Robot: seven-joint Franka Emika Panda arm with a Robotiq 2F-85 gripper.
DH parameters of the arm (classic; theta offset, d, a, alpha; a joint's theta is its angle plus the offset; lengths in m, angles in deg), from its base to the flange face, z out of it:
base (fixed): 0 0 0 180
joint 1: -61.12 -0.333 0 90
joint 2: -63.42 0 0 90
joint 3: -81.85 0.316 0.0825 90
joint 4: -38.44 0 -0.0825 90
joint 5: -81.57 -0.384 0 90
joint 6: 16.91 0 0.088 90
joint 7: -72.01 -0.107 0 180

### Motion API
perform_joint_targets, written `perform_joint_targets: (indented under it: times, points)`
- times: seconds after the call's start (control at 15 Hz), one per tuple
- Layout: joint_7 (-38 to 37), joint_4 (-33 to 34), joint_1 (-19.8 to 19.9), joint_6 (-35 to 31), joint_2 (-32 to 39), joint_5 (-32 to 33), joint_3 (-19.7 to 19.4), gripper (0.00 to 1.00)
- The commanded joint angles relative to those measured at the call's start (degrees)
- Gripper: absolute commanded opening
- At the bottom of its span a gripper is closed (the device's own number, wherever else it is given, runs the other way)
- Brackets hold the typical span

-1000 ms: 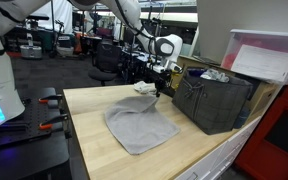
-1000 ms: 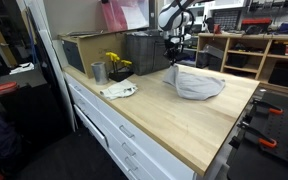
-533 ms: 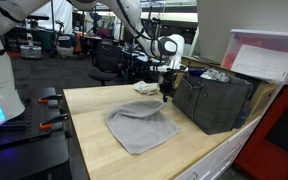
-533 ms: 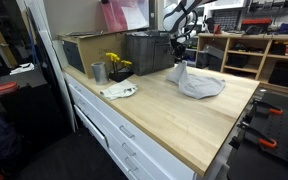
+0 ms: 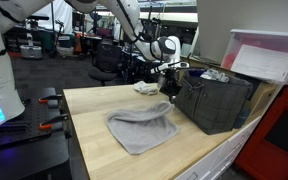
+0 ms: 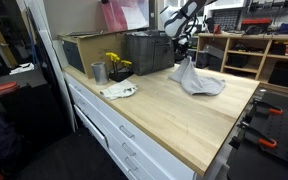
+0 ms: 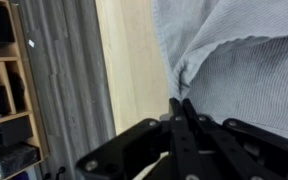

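A grey towel (image 5: 142, 128) lies on the wooden table (image 5: 92, 125), with one corner pulled up into a peak. My gripper (image 5: 171, 90) is shut on that raised corner, close to the black crate (image 5: 212, 100). In an exterior view the towel (image 6: 200, 83) hangs in a cone under the gripper (image 6: 185, 57). In the wrist view the two fingers meet at the gripper (image 7: 181, 103) and pinch a fold of the towel (image 7: 239, 60) above the light wood (image 7: 129, 60).
A small white cloth (image 5: 146, 88) lies behind the towel near the table's far edge. A metal cup (image 6: 98, 72), yellow flowers (image 6: 115, 62), a white rag (image 6: 118, 91) and a cardboard box (image 6: 82, 48) sit along the table beside the crate (image 6: 146, 50).
The gripper has carried the towel corner up and sideways toward the crate. The towel is still drawn into a peak.
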Motion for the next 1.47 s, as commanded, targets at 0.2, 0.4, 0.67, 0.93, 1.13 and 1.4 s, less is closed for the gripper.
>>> perform_joint_targets:
  times: [0.2,0.4,0.67,0.93,1.13,1.4]
  points:
    - [-9.0,0.4,-4.4,0.6,0.8,7.3,-3.5,0.44]
    - [-13.3,-0.8,-6.0,0.3,-0.9,7.3,-2.8,0.66]
    - [-15.2,-4.2,-5.9,-0.4,-5.0,-2.1,3.1,0.97]
    - [-15.3,-8.6,-5.5,-2.4,-6.8,-12.4,8.2,1.0]
    - [-15.7,-13.3,-6.2,-4.1,-7.2,-17.1,9.8,1.0]
    - [-19.3,-20.4,-8.8,-5.8,-6.4,-17.5,9.1,1.0]
